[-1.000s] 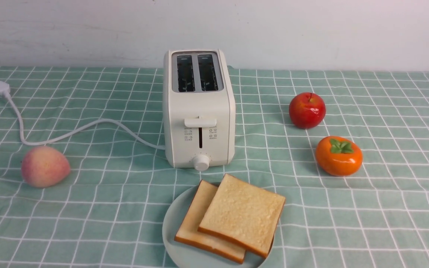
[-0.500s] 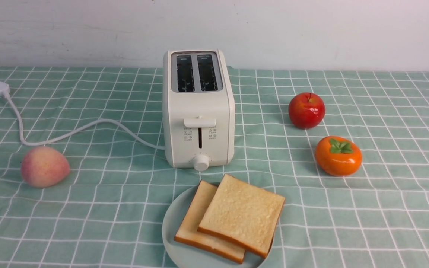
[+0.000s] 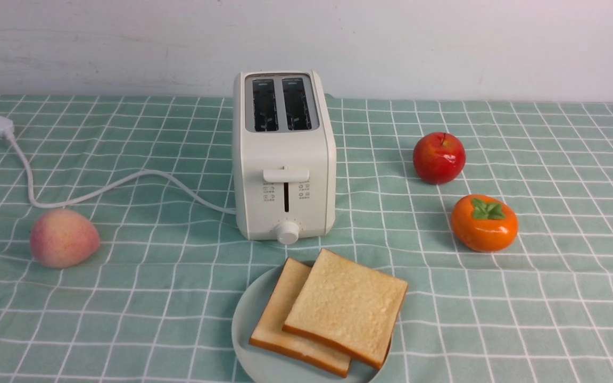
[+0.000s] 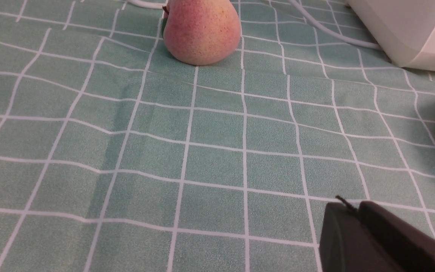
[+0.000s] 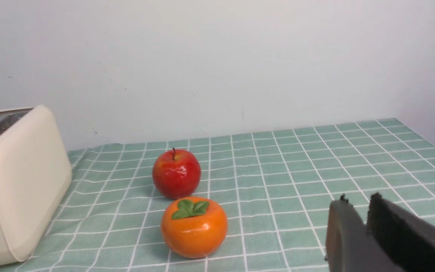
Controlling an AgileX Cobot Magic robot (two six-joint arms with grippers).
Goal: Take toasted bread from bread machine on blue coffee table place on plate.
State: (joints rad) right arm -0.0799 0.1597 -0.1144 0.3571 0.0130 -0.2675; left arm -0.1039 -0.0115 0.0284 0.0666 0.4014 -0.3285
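While two toast slices (image 3: 338,311) overlap on one plate (image 3: 245,330), left gripper (image 4: 352,204), right gripper (image 5: 359,199) both slightly open, empty.

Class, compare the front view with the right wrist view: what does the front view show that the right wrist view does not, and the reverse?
Only the front view: two toast slices on the plate, the peach, and the white cord.

Only the right wrist view: the right pincer.

Both: the two-slot toaster, the red apple, the persimmon, the grid-patterned cloth and the wall.
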